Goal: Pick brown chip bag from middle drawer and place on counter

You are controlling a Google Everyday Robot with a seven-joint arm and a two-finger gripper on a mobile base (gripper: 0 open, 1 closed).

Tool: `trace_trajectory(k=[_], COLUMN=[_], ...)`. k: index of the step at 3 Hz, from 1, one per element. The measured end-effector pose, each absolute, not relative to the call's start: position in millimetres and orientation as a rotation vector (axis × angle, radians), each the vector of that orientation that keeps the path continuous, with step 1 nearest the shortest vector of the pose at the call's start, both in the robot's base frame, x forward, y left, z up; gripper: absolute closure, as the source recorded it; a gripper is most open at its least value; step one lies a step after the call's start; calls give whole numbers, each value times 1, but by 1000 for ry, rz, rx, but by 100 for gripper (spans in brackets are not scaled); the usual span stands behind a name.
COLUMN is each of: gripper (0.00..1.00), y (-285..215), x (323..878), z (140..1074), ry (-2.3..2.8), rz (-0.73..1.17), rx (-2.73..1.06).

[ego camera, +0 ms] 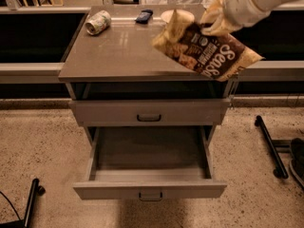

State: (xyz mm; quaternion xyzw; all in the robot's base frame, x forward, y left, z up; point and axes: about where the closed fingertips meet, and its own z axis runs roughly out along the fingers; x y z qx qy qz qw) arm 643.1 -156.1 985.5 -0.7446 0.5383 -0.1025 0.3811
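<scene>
The brown chip bag (206, 51) hangs tilted in the air over the right part of the counter (118, 51), dark brown face with white lettering toward the camera. My gripper (216, 20) comes in from the upper right on a white arm and is shut on the bag's top edge. The middle drawer (149, 190) is pulled fully out at the bottom of the cabinet, and its inside shows bare grey metal. The grey drawer front above it (149, 112) is closed.
A green-white can (98, 22) lies on its side at the counter's back left. A small dark object (144, 16) and a white bowl (176, 16) sit at the back. A black floor stand (270, 146) is at the right, another leg (32, 198) at the lower left.
</scene>
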Motion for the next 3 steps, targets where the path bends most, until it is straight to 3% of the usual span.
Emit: trace_trajectory(k=[3], gripper=[100], y=[-43], x=[730], z=[1038], ry=[1075], rz=[-431], rx=[-2094])
